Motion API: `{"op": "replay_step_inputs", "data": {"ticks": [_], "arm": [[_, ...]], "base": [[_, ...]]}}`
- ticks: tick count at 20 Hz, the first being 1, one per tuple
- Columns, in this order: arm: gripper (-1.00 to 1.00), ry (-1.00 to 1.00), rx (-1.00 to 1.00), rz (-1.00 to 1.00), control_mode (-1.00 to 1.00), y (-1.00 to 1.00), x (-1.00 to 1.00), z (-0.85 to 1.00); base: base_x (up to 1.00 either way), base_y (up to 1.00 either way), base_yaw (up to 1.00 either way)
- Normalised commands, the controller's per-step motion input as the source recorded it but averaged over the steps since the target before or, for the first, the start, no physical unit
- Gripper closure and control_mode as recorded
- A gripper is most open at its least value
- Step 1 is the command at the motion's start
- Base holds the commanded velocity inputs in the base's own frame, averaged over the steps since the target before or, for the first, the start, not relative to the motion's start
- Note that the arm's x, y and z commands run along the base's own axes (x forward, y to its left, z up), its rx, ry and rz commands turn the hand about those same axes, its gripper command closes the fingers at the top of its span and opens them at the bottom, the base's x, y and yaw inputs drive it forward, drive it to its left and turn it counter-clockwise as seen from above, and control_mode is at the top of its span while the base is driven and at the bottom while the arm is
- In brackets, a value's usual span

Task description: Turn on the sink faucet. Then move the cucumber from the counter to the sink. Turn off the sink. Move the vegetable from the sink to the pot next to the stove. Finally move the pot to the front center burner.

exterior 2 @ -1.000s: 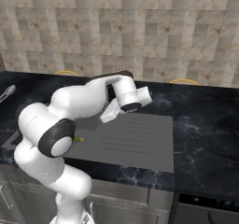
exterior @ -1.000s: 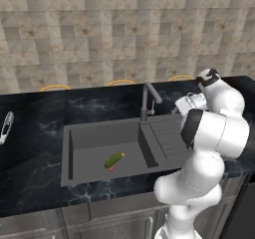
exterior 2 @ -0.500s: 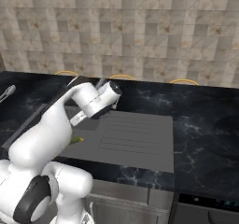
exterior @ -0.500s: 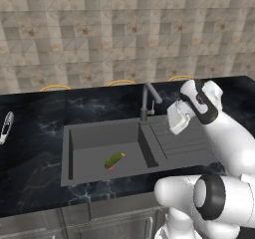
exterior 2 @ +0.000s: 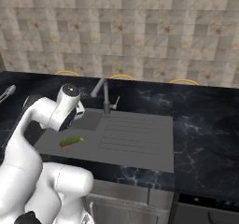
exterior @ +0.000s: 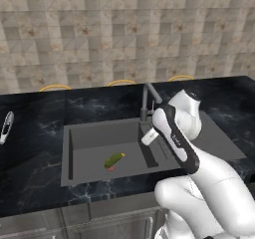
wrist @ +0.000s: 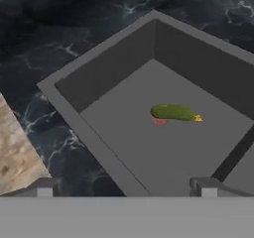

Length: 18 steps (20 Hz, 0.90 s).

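Observation:
The yellow-green cucumber [exterior: 114, 160] lies on the floor of the dark grey sink [exterior: 99, 133], over the red drain mark. In the hand view the cucumber [wrist: 173, 113] sits right of centre in the sink [wrist: 114, 68]. My gripper [wrist: 125, 187] hangs above the basin, open, with nothing between its fingertips [wrist: 44, 187]. The sink faucet [exterior: 147, 99] stands behind the basin, and I see no water at its spout. My arm crosses in front of the drainboard [exterior 2: 135, 136]. From the right base view the cucumber [exterior 2: 70, 141] lies just below my wrist. The pot is out of view.
A slim white-silver utensil [exterior: 5, 126] lies on the black marble counter [exterior: 30, 173] far left of the sink. The tiled wall rises behind the counter. A dark appliance front [exterior 2: 205, 209] shows at the lower right.
The arm has swung left from over the drainboard and dropped toward the basin, so the hand now faces down at the cucumber. The cucumber has not moved. The gripper stayed open.

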Motion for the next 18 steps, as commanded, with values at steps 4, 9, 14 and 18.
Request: {"op": "replay_step_inputs", "data": {"ticks": [4,9,14,18], "arm": [[-1.0,0.18,-0.11,-0.44,-1.0,0.53,0.0,-0.02],[-1.0,0.12,-0.12,-0.43,-1.0,0.57,0.0,-0.2],[-1.0,0.1,-0.05,-0.31,-1.0,0.28,0.14,-0.26],[-1.0,0.06,0.0,-0.13,-1.0,0.07,0.3,-0.1]], "base": [[0.0,0.0,0.0],[0.0,0.0,0.0],[0.0,0.0,0.0],[0.0,0.0,0.0]]}}
